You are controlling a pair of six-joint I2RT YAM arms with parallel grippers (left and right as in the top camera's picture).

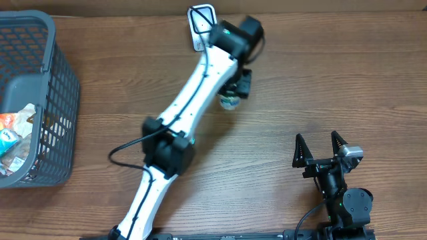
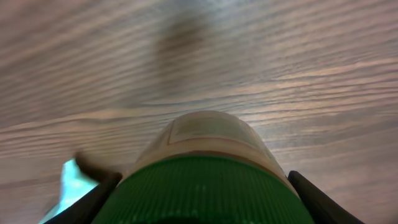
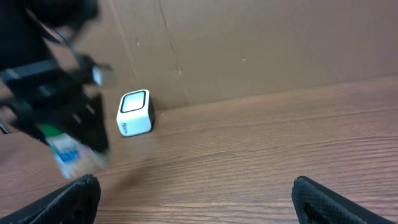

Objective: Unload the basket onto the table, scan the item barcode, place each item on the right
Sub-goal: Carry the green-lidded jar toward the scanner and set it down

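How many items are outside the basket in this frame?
2: a green-capped bottle clamped in the left gripper, close to the white scanner, and a teal item on the table under the left arm. Packets lie in the basket, and others may be hidden beneath them or behind the arm.

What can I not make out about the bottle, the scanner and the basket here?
- Barcode of the bottle: overhead, the left gripper covers the bottle; the left wrist view shows only its green cap and part of its body; the right wrist view is blurred.
- The scanner: overhead, the left arm hides part of it.
- Contents of the basket: overhead, cut off by the left edge and too small to name.
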